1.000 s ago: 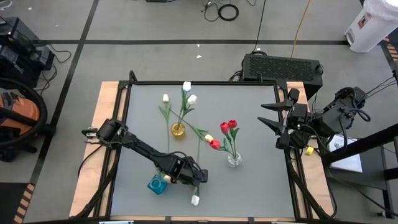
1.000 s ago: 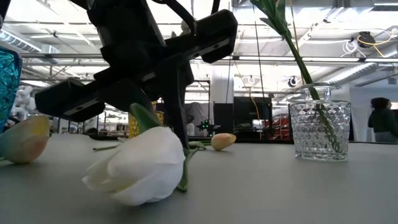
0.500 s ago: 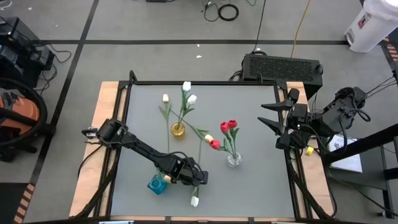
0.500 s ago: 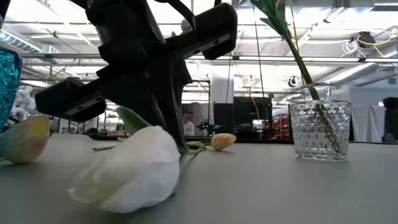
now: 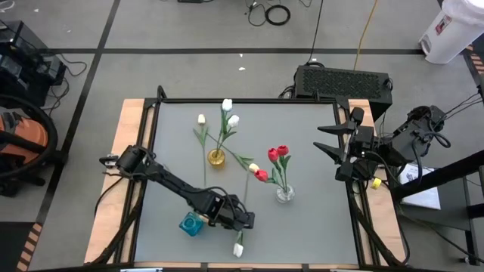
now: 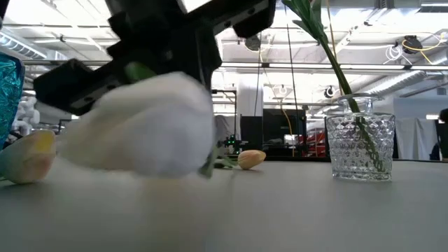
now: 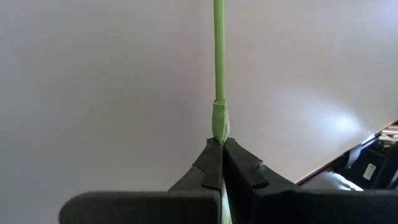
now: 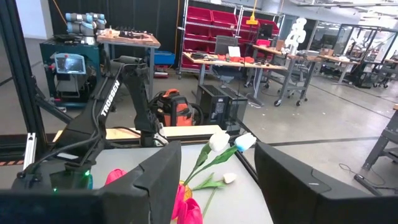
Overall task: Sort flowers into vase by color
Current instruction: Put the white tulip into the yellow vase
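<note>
Left gripper (image 5: 240, 224) is pinched tight on the green stem of the white tulip (image 5: 238, 248), near the front edge of the table (image 5: 318, 219), just right of the teal vase (image 5: 191, 224). In the left wrist view the fingers (image 7: 211, 167) meet flush on the stem (image 7: 218, 74), just behind a small collar on it, and the rest of the stem runs straight out ahead of the claw. The head hangs on the other side of the grip, toward the table's front edge; in the low view it looks clear of the surface, so I'd say you're mid-lift. Keep the pinch shut and raise slowly: the stem is thin and the head is the heavy end, so expect it to swing or twist in the jaws. Get the bare stem tip pointing down before you travel. The gold vase (image 5: 217, 158) already has white flowers and the clear vase (image 5: 285, 193) has red ones, so gold looks like the target. Watch the loose yellow tulip (image 5: 257, 172) lying between those two vases and the red one leaning out of the clear vase. Right gripper (image 5: 333, 148) sits half open and empty at the table's right edge, well apart.
</note>
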`<state>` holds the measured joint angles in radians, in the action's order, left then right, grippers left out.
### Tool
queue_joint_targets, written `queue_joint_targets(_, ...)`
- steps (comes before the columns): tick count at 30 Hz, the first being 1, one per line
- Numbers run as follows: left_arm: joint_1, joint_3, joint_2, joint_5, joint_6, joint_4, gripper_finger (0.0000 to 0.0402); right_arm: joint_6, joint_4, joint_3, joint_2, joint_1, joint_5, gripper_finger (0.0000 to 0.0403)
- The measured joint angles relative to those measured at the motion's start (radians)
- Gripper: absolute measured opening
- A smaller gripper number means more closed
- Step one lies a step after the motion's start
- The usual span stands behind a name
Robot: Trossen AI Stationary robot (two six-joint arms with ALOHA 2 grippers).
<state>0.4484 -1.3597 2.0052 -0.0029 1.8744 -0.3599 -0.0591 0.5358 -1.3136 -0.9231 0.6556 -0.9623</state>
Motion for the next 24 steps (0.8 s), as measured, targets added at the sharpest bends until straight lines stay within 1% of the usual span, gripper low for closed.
queue_joint_targets(3,0.000,-0.019,0.000,0.000,-0.004,-0.007,0.0004,0.000,0.000,0.000,0.000,0.000,0.000,0.0196)
queue_joint_targets(5,0.001,-0.045,0.000,0.000,-0.004,-0.040,0.0004,0.000,0.000,0.000,0.000,0.000,0.000,0.0196)
queue_joint_targets(11,0.013,-0.131,0.000,0.000,0.001,-0.278,0.0004,0.001,0.020,0.000,0.000,0.000,0.000,0.0196)
queue_joint_targets(15,0.027,-0.173,-0.011,-0.003,-0.017,-0.349,0.0004,0.001,0.047,0.000,0.000,0.000,0.000,0.0196)
queue_joint_targets(19,0.043,-0.224,-0.036,-0.035,-0.024,-0.409,0.0004,0.001,0.050,0.000,0.000,0.000,0.000,0.0196)
queue_joint_targets(24,0.073,-0.274,-0.085,-0.109,-0.026,-0.522,0.0004,0.014,0.051,0.000,0.000,0.000,0.000,0.0196)
